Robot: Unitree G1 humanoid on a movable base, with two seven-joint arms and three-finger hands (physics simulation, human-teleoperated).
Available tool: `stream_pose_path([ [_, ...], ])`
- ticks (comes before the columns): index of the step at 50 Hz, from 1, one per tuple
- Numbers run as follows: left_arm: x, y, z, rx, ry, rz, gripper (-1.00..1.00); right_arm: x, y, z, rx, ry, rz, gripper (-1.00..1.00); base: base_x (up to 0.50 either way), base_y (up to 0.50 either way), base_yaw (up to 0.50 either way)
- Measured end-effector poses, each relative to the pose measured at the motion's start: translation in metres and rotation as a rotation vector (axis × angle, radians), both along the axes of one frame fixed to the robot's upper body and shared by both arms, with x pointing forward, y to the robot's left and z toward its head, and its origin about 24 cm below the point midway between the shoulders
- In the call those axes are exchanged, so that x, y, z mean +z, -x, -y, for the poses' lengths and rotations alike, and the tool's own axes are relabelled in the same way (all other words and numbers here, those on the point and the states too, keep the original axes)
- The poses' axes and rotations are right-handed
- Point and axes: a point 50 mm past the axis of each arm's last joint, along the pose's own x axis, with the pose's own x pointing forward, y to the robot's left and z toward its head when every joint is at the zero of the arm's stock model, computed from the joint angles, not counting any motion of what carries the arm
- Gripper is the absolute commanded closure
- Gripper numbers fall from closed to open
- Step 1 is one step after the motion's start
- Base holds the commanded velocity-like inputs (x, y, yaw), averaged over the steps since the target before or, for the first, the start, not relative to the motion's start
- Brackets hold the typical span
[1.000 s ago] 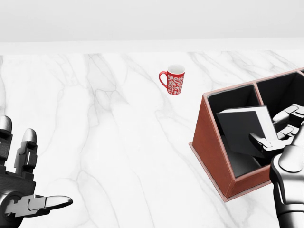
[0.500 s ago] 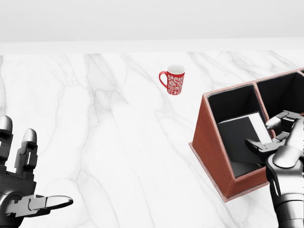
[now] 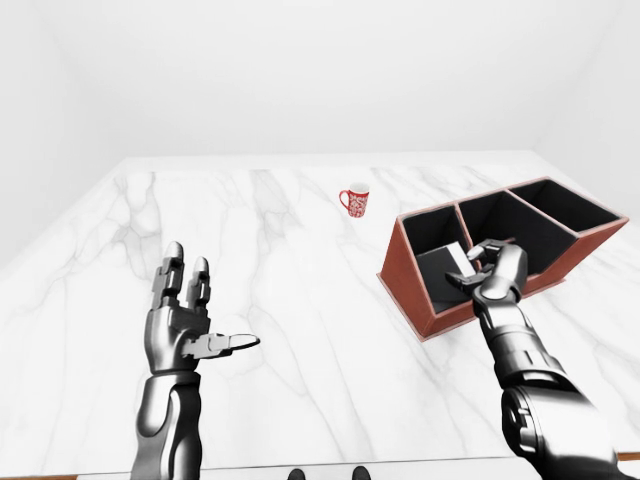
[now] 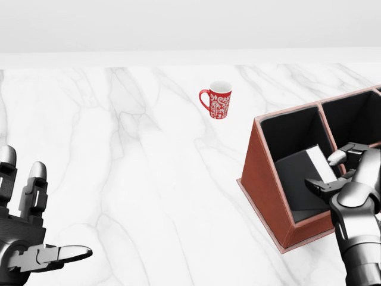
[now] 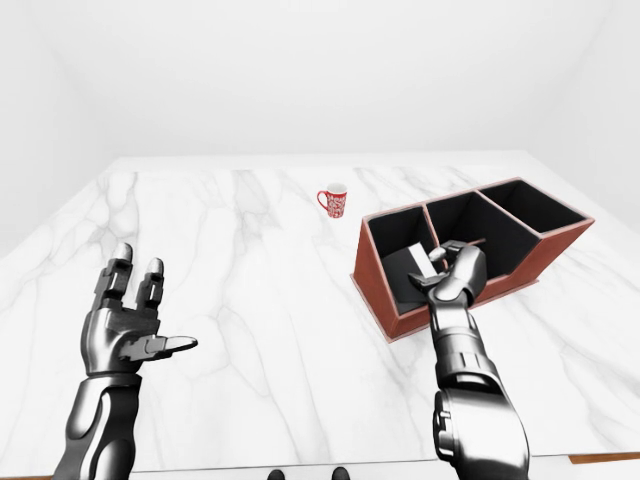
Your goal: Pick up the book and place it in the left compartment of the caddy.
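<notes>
The dark book (image 4: pixel 296 174) with its white page edge (image 4: pixel 320 164) leans inside the left compartment of the red-brown caddy (image 4: pixel 260 173), at the right of the head view. My right hand (image 4: pixel 326 171) reaches in over the caddy's near wall. Its thumb lies on the cover and its fingers (image 4: pixel 343 156) sit past the page edge, so it is shut on the book. My left hand (image 4: pixel 36 235) hovers open at the lower left, palm facing inward, far from the caddy. In the left-eye view the caddy (image 3: pixel 405 275) shows three compartments in a row.
A red patterned mug (image 4: pixel 218 100) stands on the white marble table (image 4: pixel 131 161) up and to the left of the caddy. The table's far edge meets a pale wall at the top of the view.
My right hand has come down and a little left with the book. The book has sunk from standing above the rim to lying low inside the left compartment. My left hand has barely moved.
</notes>
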Motion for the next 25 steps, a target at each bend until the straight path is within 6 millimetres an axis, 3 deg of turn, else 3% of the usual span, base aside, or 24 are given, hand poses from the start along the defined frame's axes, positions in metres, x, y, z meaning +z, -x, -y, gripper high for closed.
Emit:
stream_pose_path([
  [25,-0.0024,-0.0011,0.0004,-0.001,-0.003,-0.001,-1.0,0.0013,-0.002,0.0013,0.004,0.026,-0.021,0.98,0.0,0.0,0.0],
])
